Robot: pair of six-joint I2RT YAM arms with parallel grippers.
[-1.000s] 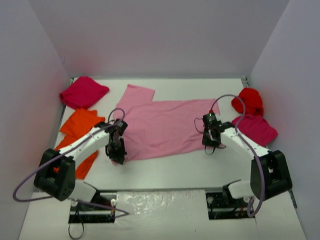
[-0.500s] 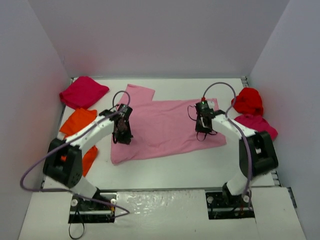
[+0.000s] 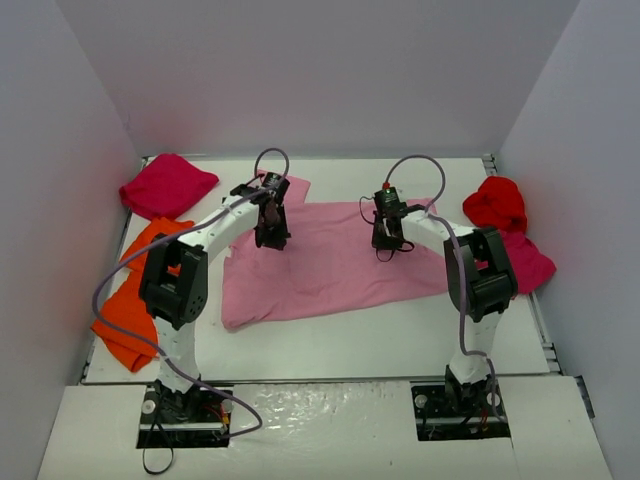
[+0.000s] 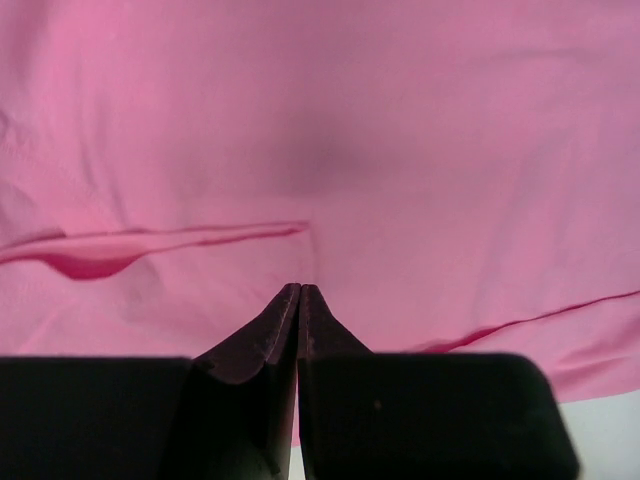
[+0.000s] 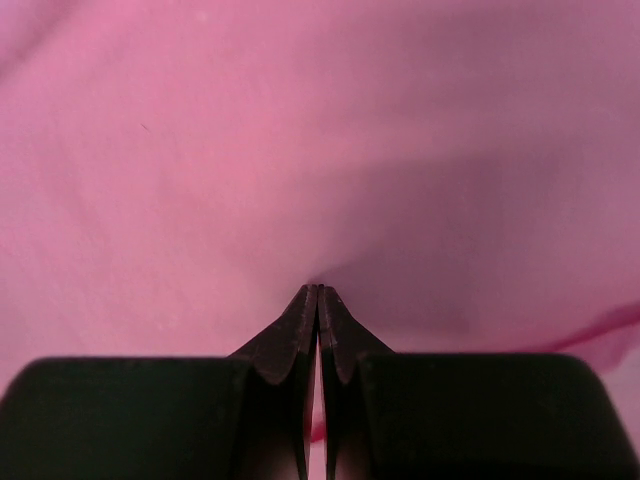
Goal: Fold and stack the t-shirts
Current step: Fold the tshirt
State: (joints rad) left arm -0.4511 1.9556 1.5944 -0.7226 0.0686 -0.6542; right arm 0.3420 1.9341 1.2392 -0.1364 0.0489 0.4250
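Tabletop [image 3: 330,350] of plain white, ringed by pale walls [image 3: 320,80] on three sides, bears the light pink t-shirt [image 3: 330,275] spread mid-table beneath the left gripper [image 3: 272,240] and right gripper [image 3: 384,240], both with jaws together, with crimson t-shirt [image 3: 167,185] and orange t-shirts [image 3: 125,320] left, red t-shirt [image 3: 497,203] right.

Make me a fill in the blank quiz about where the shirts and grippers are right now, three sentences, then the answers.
1. The t-shirt spread mid-table is light ____.
2. The left gripper and the right gripper hang over it, both with jaws ____.
3. The orange t-shirts lie along the ____ edge of the table.
Missing words: pink; shut; left.
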